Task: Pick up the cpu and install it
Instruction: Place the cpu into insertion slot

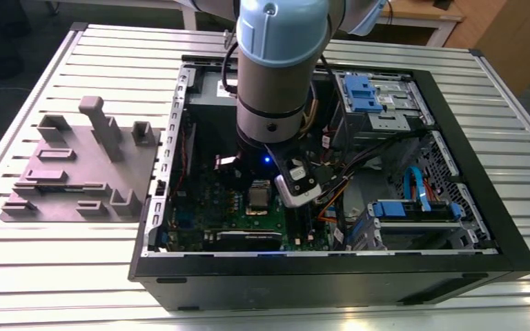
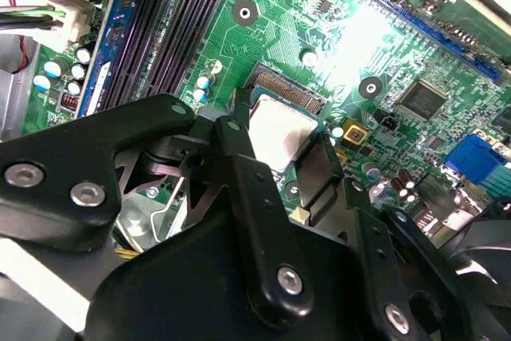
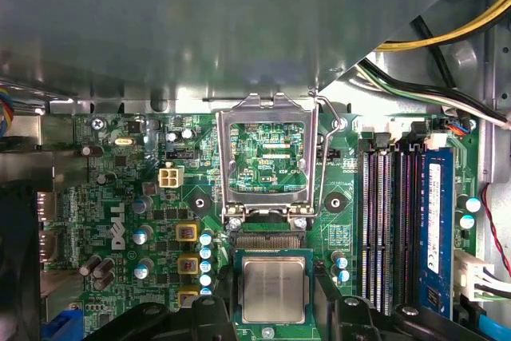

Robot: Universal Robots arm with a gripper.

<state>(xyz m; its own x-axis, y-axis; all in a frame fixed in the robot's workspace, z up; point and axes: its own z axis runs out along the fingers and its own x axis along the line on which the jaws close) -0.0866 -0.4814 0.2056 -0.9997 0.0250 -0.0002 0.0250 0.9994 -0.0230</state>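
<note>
**A:** Where is the arm?

**B:** The arm [image 1: 279, 62] reaches down into the open computer case [image 1: 339, 272]. The case lies on the slatted table [image 1: 63, 289]. A grey stepped block [image 1: 81, 172] sits at the exterior view's left, right beside the case.

**A:** And the cpu?

**B:** The cpu [image 3: 273, 289] is low over the green motherboard [image 3: 120, 197], silvery top up. It sits just above the socket, and a strip of socket contacts [image 3: 267, 241] shows past its far edge.

**A:** What are the jaws doing?

**B:** They are clamped on the chip. In the second wrist view the gripper [image 2: 281, 148] has its black fingers [image 2: 247, 189] against two opposite edges of it.

**A:** What about the socket's cover?

**B:** The silver load plate [image 3: 267, 115] is swung open and stands raised at an angle beyond the socket. The dark memory slots [image 3: 383, 221] run just beside the socket, and yellow cables [image 3: 471, 25] cross above them
</note>
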